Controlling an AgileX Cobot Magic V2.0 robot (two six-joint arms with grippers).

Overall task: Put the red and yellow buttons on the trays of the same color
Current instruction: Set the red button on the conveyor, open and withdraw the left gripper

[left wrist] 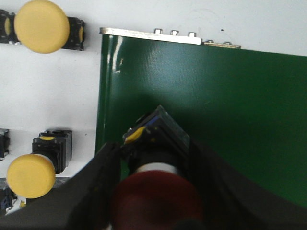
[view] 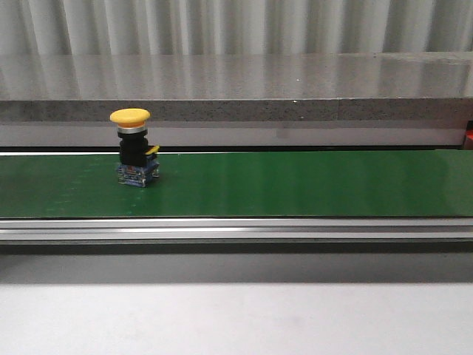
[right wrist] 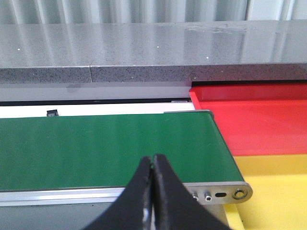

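1 red button (left wrist: 156,194) clamped in left gripper (left wrist: 153,191); right gripper (right wrist: 152,191) pinched empty.

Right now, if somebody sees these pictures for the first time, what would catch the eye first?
A yellow mushroom-head push button stands upright, alone on the left part of the green conveyor belt. In the left wrist view, the left gripper holds a red push button above the belt's end. Beyond the belt's other end lie the red tray and yellow tray.
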